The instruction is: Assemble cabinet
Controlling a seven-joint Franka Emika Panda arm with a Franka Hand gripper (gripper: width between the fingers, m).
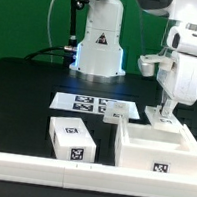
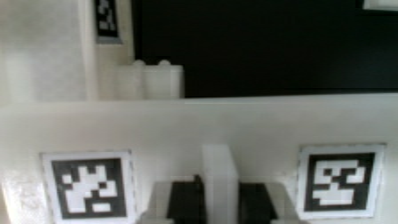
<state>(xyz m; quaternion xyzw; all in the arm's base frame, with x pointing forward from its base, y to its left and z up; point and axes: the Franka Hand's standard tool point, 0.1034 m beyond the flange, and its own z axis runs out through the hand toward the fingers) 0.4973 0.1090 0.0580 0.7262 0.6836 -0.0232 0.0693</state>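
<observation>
A black table carries the marker board (image 1: 81, 102), flat and white with printed tags. The cabinet (image 1: 139, 158), a large open white box with a tag on its front wall, sits just beside the marker board, toward the exterior view's right and nearer the camera. The gripper (image 1: 163, 117) reaches down onto the cabinet's far wall. Its dark fingers (image 2: 178, 202) are drawn close, pinching a thin white rib of that wall between two tags. A small white tagged block (image 1: 73, 139) lies in front of the marker board.

The cabinet (image 1: 139, 155) is white with black-and-white square tags; the tabletop (image 1: 27, 87) is black, the marker board (image 1: 71, 101) white and tagged, the backdrop (image 1: 27, 16) green.
</observation>
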